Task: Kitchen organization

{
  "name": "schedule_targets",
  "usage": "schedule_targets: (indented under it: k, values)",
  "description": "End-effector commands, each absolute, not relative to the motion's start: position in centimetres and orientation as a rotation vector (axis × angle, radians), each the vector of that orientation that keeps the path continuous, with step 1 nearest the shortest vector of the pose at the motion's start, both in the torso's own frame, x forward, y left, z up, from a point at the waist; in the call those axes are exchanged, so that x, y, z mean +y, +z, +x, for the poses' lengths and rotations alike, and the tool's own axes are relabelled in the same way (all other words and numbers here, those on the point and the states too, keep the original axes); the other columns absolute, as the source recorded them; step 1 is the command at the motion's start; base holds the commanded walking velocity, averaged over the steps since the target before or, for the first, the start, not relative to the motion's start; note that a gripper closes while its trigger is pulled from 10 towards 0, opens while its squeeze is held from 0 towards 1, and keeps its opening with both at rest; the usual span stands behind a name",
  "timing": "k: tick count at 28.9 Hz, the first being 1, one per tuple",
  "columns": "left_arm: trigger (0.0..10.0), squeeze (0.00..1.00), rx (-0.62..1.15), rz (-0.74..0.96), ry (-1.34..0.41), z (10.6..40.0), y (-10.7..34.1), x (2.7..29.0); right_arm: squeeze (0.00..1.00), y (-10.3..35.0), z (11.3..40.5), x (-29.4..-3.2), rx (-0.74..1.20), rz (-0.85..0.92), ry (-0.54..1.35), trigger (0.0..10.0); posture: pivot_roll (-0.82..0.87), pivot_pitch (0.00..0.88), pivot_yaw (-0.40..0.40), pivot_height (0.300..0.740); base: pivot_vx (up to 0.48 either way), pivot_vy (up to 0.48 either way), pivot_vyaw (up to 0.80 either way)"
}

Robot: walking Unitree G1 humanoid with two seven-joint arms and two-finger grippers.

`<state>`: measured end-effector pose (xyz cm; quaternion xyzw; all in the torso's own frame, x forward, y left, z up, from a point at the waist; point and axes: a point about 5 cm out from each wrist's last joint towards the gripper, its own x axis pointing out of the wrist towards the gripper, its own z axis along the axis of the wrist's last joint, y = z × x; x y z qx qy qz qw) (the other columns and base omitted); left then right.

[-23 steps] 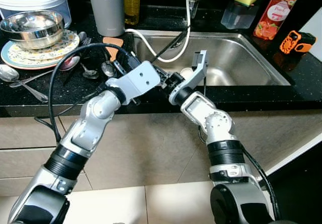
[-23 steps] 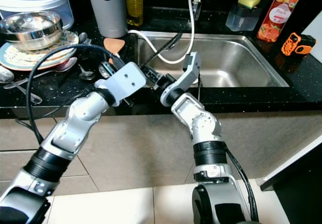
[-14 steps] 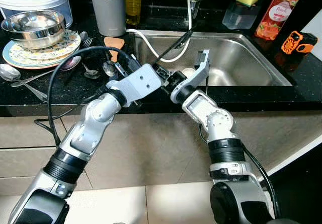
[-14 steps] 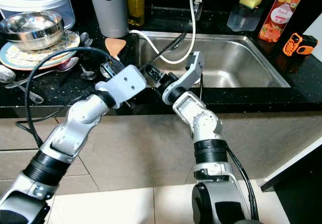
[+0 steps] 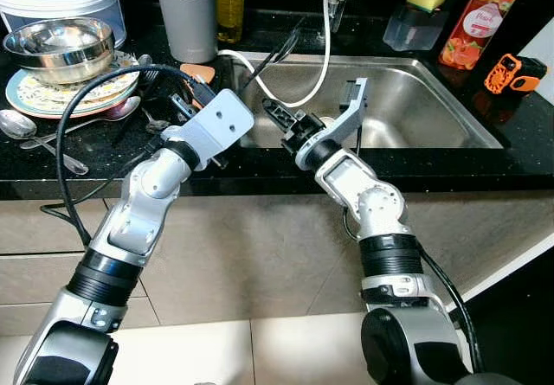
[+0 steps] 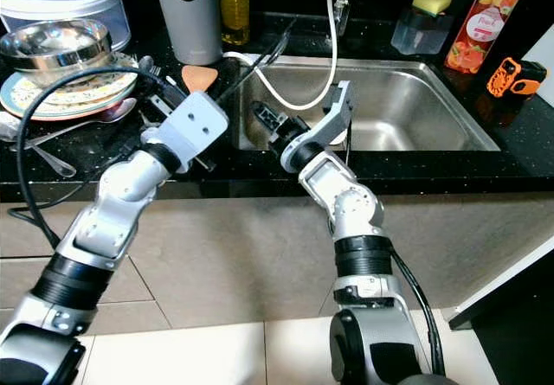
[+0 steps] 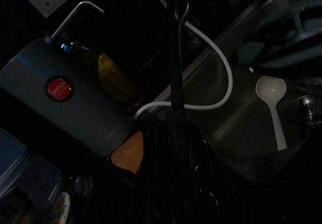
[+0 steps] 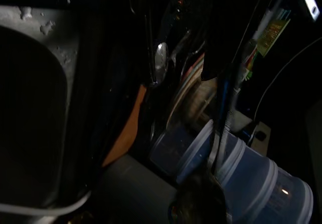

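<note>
My left gripper [image 5: 245,84] is over the counter at the sink's left rim, shut on a long thin black utensil [image 5: 275,54] that slants up toward the tap. The same utensil [image 7: 176,83] runs straight out from the fingers in the left wrist view. My right gripper [image 5: 275,113] hovers over the sink's [image 5: 407,99] near-left corner and points left at the left wrist; its view is too dark to read. A white spoon [image 7: 271,100] lies in the basin. Left on the counter, a steel bowl [image 5: 59,46] sits on a patterned plate [image 5: 35,99], with loose spoons [image 5: 17,125] beside it.
A grey flask [image 5: 184,13], a yellow bottle [image 5: 229,4] and an orange spatula [image 5: 201,73] stand behind the left gripper. A white hose [image 5: 325,56] loops into the sink. A soap bottle [image 5: 472,26], a sponge tub [image 5: 415,17] and an orange tool [image 5: 511,72] are at the right.
The left gripper has swung up and leftward, away from the right gripper, carrying the black utensil with it. The right gripper has stayed near the sink's front-left corner.
</note>
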<state>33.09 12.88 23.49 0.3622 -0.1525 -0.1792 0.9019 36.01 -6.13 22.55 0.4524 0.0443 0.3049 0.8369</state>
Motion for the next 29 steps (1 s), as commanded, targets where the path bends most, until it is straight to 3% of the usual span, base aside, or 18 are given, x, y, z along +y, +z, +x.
schedule_targets:
  k: [1,18,29]
  values:
    - [10.0,0.00,-0.313,0.753,-0.412,32.9,22.8,12.1,0.00,24.0,35.8,-4.2,0.071,1.009,0.704,10.0,0.19,0.000,-0.098,0.740,0.000,0.000,0.00]
    - [10.0,0.00,-0.314,0.742,-0.464,32.5,21.9,10.5,0.00,24.5,35.9,-3.3,0.071,0.985,0.715,10.0,0.19,0.000,-0.098,0.740,0.000,0.000,0.00]
    - [10.0,0.00,-0.276,0.806,-0.263,33.8,22.6,14.2,0.00,24.4,36.5,-5.3,0.036,0.981,0.660,10.0,0.19,0.000,-0.097,0.740,0.000,0.000,0.00]
